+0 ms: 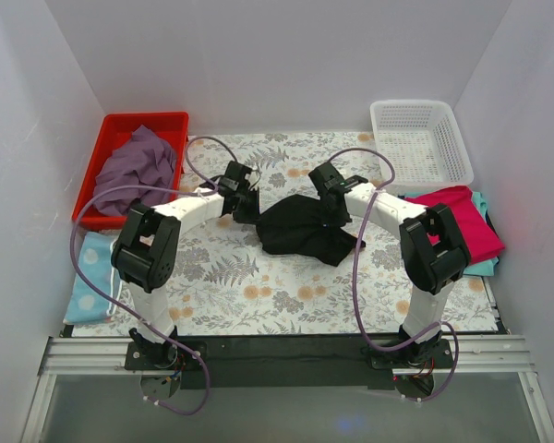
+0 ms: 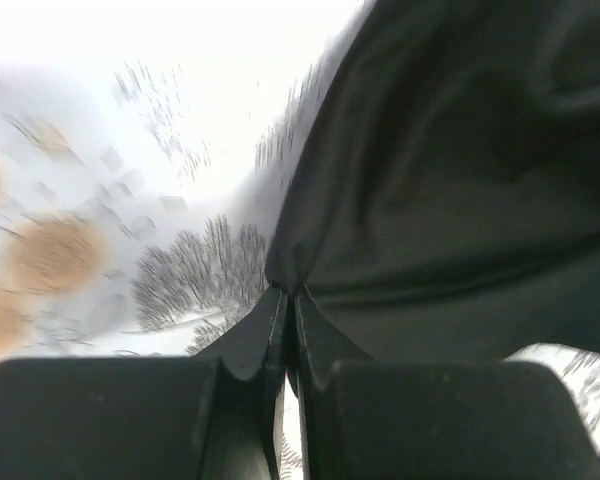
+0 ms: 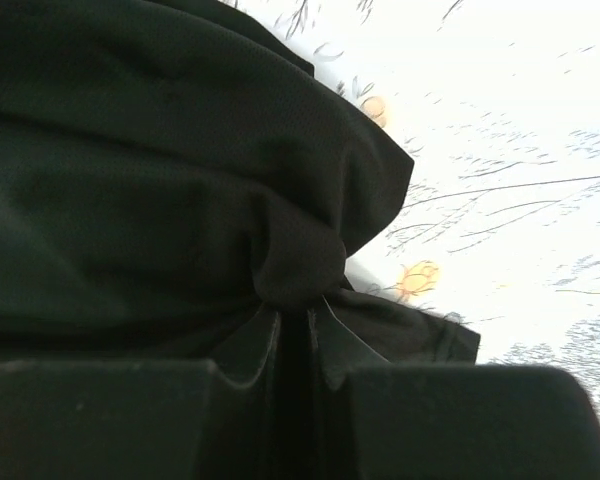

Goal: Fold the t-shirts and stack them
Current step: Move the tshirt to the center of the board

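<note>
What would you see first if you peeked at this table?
The crumpled black t-shirt in the middle of the flowery table, pinched on one side by the left gripper and on the other by the right gripper. Next, the bright red tray at the back left with a purple t-shirt heaped in it, and the magenta-pink t-shirt on the right near the white basket.

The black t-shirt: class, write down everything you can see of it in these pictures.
The black t-shirt is soft, matte knit cloth, crumpled into a loose, creased heap, not spread or folded. It lies mid-table on the floral-print cover. The left tool pinches its left edge; the right tool is shut on a bunched fold at its right side. No sleeves or collar can be made out. It touches no other shirt.
</note>
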### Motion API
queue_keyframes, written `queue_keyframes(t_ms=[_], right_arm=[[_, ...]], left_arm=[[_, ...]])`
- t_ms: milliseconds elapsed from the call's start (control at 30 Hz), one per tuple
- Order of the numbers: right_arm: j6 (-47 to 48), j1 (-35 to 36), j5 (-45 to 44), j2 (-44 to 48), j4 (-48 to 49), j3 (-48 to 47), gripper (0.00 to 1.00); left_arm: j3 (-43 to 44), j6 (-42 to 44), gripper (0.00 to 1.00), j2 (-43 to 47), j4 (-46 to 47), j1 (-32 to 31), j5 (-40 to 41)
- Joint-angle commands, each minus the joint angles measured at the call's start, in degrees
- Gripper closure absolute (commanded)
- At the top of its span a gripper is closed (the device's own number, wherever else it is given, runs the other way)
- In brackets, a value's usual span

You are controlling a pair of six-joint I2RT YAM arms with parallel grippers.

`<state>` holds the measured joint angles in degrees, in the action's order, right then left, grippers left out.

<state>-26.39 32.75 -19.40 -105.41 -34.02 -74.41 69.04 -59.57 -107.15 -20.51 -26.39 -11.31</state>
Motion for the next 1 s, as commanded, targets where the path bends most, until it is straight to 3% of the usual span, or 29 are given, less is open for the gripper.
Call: queue_keyframes(t_ms=[0,200,533,667,833,867,933,967], right_arm=[[2.65,-0.32,-6.0,5.29,-2.1,-5.21,0.99],[4.68,-0.41,-9.25,8.63,-4.91,-13.64,0.99],[9.25,-0.32,-8.38,12.85,-4.48,-23.94,0.99],[12.23,0.9,-3.2,19.43,-2.2,-17.89,0.99],[16.54,4.77,2.6,31.19,4.92,-3.06,0.99],[16.64,4.78,4.87,32.36,5.89,-1.19,0.91],[15.32,4.86,4.81,34.03,6.6,1.62,0.61],[15.23,4.86,3.68,33.95,6.42,2.07,0.36]], left_arm=[[11.98,2.88,1.0,7.39,-4.35,0.03,9.63],[24.46,4.38,1.0,11.87,-6.64,0.11,18.24],[30.72,6.31,1.0,20.49,-6.82,0.11,26.16],[28.1,4.99,1.0,28.37,-7.26,0.11,27.92],[19.57,3.58,1.0,39.99,-5.07,0.11,30.91],[18.17,4.02,1.0,41.05,-5.06,0.11,30.65],[17.01,4.55,1.0,41.68,-5.59,0.11,31.26],[16.57,4.81,1.0,40.98,-5.76,0.03,31.96]])
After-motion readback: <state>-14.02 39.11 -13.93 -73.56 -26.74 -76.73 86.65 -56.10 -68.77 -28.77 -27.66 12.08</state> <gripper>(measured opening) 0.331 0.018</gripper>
